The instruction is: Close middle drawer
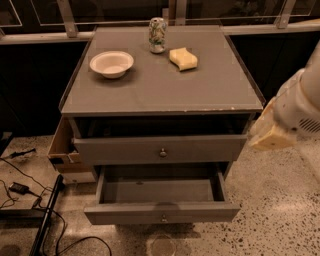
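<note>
We see a grey cabinet (165,85) in the middle of a dim room. Behind it runs a pale rail (45,37) with dark glass (100,10) above. The floor (280,210) is pale stone with lots of little dark specks. On the left, black cables (15,187) lie on the floor. A brown cardboard box (60,150) sits against the cabinet's side. The light is warm and low. The gripper (272,134) hangs at the right, beside the cabinet.
</note>
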Controlling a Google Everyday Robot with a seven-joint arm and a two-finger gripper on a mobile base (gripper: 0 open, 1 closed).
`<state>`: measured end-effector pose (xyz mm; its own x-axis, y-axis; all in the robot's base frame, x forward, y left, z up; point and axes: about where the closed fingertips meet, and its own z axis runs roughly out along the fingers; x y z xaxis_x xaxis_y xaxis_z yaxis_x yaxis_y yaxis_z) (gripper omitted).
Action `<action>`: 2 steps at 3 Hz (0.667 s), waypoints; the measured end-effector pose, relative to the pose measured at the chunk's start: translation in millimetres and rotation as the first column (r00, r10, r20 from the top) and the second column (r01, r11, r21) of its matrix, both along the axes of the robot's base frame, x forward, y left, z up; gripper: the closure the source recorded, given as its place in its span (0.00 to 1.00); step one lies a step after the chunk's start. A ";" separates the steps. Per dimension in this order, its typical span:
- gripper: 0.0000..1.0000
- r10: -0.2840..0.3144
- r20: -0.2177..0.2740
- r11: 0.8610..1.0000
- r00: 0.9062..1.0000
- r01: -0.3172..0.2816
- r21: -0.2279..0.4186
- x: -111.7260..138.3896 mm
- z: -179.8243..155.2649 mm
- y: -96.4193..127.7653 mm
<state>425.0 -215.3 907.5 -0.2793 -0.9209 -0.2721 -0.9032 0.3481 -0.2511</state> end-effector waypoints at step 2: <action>1.00 -0.024 -0.080 0.995 0.996 0.032 0.095 -19.9 -147.9 -1.0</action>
<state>405.1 -216.3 759.6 -0.3287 -0.8831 -0.3348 -0.9084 0.3926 -0.1439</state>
